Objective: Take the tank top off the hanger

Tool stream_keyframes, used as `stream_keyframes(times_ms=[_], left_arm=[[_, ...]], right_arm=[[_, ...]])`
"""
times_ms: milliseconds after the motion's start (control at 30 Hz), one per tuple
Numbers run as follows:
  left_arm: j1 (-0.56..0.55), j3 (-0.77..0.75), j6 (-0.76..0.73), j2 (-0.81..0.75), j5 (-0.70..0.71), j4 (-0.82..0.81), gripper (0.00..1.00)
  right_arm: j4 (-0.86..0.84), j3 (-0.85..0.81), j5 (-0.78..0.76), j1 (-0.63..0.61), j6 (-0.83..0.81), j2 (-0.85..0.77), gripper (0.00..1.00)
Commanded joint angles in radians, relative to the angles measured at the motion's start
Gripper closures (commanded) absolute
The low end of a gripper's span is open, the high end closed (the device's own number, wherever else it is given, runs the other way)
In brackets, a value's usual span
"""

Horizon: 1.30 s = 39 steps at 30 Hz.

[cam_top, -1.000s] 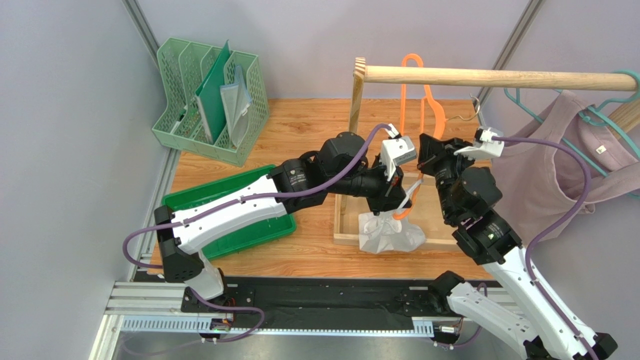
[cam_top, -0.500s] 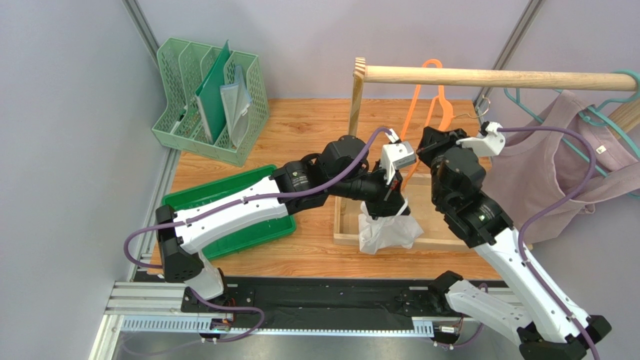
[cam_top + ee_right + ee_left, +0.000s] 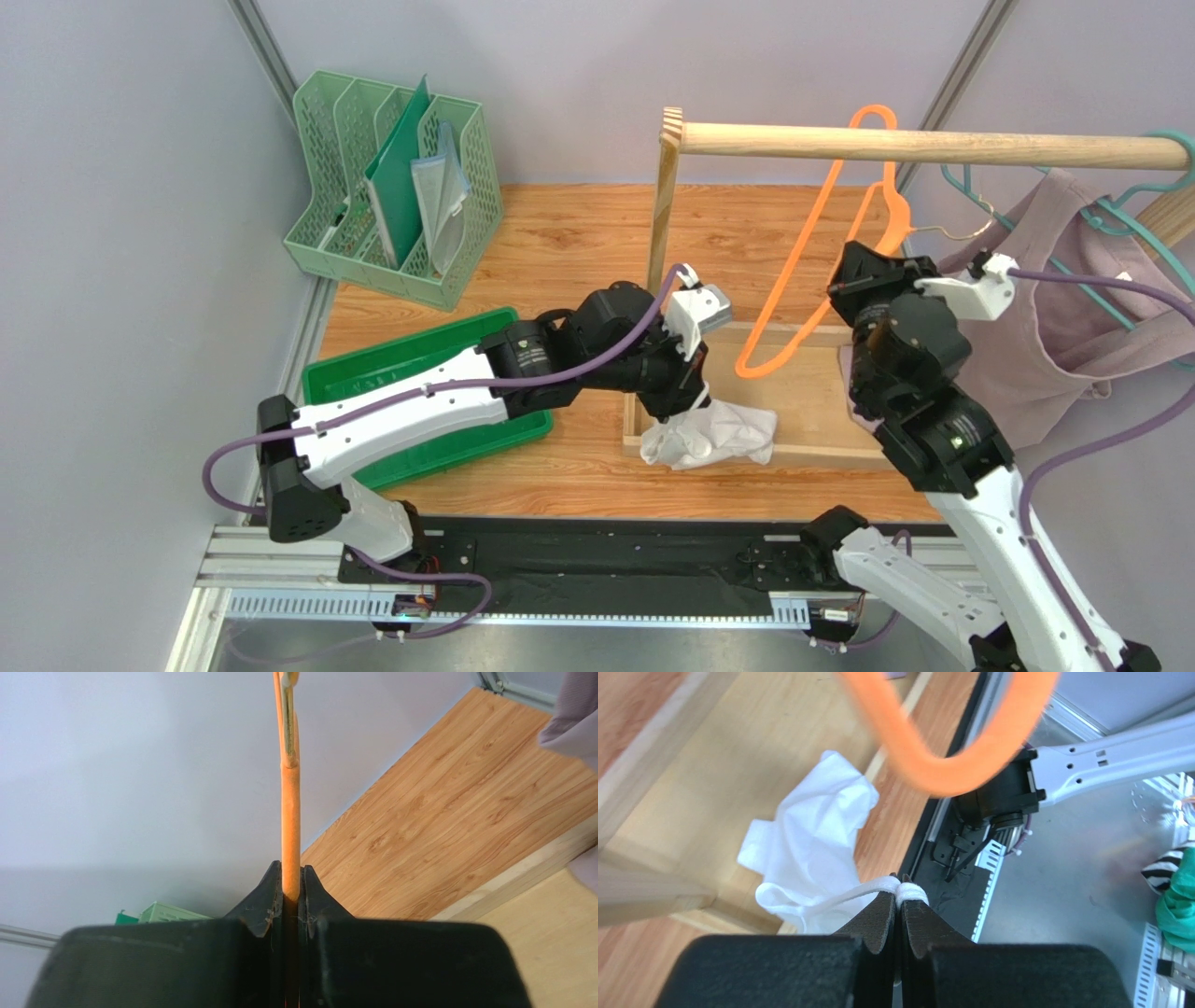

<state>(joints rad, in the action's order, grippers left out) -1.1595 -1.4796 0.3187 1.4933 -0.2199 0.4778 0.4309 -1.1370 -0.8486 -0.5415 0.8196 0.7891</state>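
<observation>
Top (image 3: 713, 437) hangs clear of hanger (image 3: 290, 812), bunched on rack base (image 3: 828, 406). Left gripper (image 3: 901, 896) pinches its strap (image 3: 868, 889); right gripper (image 3: 289, 882) clamps hanger aloft. Removal looks done. Next: release strap, rehang hanger on rod (image 3: 982, 144).

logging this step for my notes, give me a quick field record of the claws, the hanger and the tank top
left claw: shut on a strap of the white fabric tank top
right claw: shut on the orange plastic hanger
hanger: bare, raised near the wooden rail
tank top: off the hanger, crumpled on the near edge of the wooden base frame
other garment: mauve top hanging at the rail's right end
</observation>
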Motion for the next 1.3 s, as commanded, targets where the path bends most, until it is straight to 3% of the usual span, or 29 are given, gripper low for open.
stream_keyframes(times_ms=[0, 133, 300, 433, 633, 900, 1033, 1267], left_arm=[[0.026, -0.007, 0.022, -0.090, 0.137, 0.061, 1.00], [0.063, -0.022, 0.016, -0.132, 0.189, 0.136, 1.00], [0.098, -0.005, 0.011, -0.174, 0.188, 0.160, 1.00], [0.100, 0.024, 0.017, -0.188, 0.179, 0.139, 1.00], [0.100, 0.050, 0.036, -0.197, 0.159, 0.099, 1.00], [0.101, 0.074, 0.039, -0.223, 0.195, 0.168, 1.00], [0.103, 0.074, 0.040, -0.189, 0.208, 0.263, 1.00], [0.103, 0.131, 0.068, -0.211, 0.175, 0.220, 1.00]], right_arm=[[0.087, -0.027, 0.092, 0.003, -0.167, -0.068, 1.00], [0.297, -0.105, 0.255, 0.003, -0.315, -0.076, 1.00], [0.665, -0.231, 0.544, 0.003, -0.333, -0.077, 1.00], [0.787, -0.299, 0.667, 0.003, -0.356, -0.137, 1.00], [0.829, -0.404, 0.799, 0.003, -0.439, -0.199, 1.00], [0.816, -0.622, 0.715, 0.002, -0.526, -0.061, 1.00], [0.830, -0.782, 0.652, 0.003, -0.559, 0.091, 1.00], [0.855, -0.931, 0.542, 0.003, -0.553, 0.277, 1.00]])
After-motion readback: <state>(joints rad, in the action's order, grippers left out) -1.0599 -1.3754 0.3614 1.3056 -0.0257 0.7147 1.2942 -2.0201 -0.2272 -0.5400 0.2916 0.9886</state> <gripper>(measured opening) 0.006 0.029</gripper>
